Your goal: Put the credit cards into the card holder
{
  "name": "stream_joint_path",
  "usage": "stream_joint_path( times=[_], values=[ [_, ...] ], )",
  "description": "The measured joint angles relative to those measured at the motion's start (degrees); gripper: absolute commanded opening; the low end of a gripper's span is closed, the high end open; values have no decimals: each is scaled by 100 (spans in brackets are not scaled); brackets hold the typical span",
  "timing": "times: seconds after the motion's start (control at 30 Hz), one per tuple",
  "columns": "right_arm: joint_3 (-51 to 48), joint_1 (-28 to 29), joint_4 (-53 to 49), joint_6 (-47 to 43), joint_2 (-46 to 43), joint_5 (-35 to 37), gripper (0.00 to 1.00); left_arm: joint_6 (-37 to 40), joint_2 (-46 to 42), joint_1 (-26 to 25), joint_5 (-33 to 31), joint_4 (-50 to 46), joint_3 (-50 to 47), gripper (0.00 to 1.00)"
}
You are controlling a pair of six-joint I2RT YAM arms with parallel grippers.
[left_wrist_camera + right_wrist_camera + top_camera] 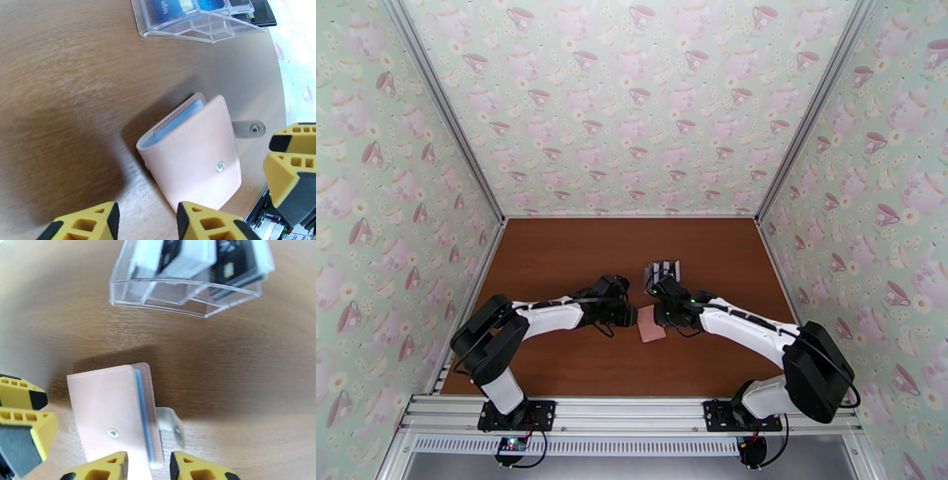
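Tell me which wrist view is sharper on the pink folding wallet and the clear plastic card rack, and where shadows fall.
Left wrist view: the pink folding wallet and the clear plastic card rack are both crisp, a heavy shadow lies on the brown wooden table left of the wallet, and the right edge is blown out. Right wrist view: the wallet is sharp, the rack blurred.

Seen from above, the card holder (652, 334) is a small pink patch whose details are too small to tell, and the right arm covers the near part of the clear rack (664, 268). On the left wrist camera the rack and the credit cards (258, 17) are cut off by the top edge, and a finger of the left pincer (146, 223) hides the holder's near corner. On the right wrist camera the rack and cards are blurred. The holder's near end runs out of frame between the right pincer's (148, 467) fingers, and contact cannot be told.
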Motion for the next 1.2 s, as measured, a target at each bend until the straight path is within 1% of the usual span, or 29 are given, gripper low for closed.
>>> stream_joint_path(
  times=[0.17,0.4,0.7,0.93,1.2],
  values=[
    [-157,-297,72,-79,-271,-229,35,-50,234,-24,48,31,181,44],
    [-356,-610,157,-192,-396,-501,34,-52,553,-68,55,-9,446,44],
    [-509,-726,306,-254,-400,-763,32,-26,881,-186,50,-251,981,43],
    [-623,-800,411,-254,-400,-925,30,76,981,-212,44,-472,1143,42],
    [-623,-804,470,-251,-385,-935,26,125,990,-216,44,-485,1145,41]
  ],
)
